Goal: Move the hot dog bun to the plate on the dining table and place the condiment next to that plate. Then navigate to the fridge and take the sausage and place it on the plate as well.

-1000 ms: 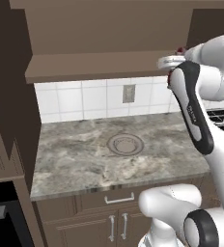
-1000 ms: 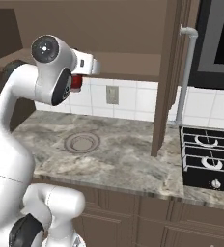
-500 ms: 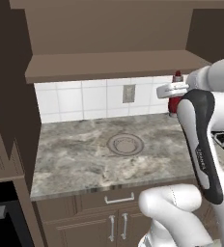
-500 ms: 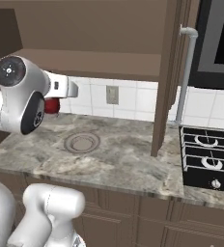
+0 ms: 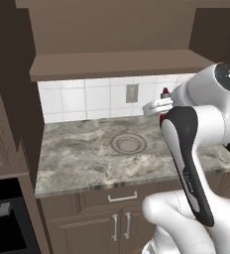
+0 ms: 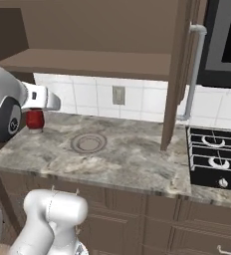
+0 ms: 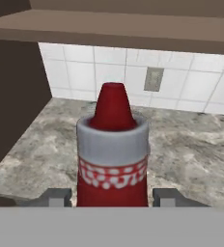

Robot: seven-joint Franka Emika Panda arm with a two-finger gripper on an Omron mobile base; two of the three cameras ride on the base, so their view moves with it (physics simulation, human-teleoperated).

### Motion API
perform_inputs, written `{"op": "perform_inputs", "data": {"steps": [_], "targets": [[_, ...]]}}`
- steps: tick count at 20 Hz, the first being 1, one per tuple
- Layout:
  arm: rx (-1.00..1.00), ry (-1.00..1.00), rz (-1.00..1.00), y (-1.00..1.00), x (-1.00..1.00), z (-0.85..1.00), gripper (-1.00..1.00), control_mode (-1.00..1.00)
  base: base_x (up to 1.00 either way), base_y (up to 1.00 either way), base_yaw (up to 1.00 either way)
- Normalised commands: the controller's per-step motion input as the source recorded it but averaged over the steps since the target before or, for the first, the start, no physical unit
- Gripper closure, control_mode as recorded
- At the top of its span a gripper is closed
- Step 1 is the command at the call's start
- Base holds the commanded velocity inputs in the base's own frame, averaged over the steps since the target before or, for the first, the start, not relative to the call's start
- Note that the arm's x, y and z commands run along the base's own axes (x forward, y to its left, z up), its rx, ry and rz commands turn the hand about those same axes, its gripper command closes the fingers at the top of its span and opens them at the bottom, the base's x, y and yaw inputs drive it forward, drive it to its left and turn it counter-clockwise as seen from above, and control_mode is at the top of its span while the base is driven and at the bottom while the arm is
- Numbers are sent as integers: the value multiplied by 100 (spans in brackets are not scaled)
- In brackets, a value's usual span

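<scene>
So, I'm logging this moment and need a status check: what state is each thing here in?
condiment: upright, cap on, sitting between the gripper fingers, lifted clear of the counter.
gripper: closed on the bottle's sides.
counter: bare marble with a round inlay.
cabinet doors: upper ones open, lower ones shut.
gas hob: no flame visible.

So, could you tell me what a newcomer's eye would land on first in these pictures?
The red condiment looms up close in the hand view, upright between the gripper fingertips, above the marble counter. Next, the big white arm sweeps across the right of the left base view.
</scene>
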Motion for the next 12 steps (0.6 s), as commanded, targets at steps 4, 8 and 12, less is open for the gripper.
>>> {"op": "perform_inputs", "data": {"steps": [4, 8, 12], "targets": [[0, 0, 0, 0, 0, 0, 100, 100, -100, 43, 0], [0, 0, 0, 0, 0, 0, 100, 100, -100, 45, -14], [0, 0, 0, 0, 0, 0, 100, 100, -83, 15, -65]]}}
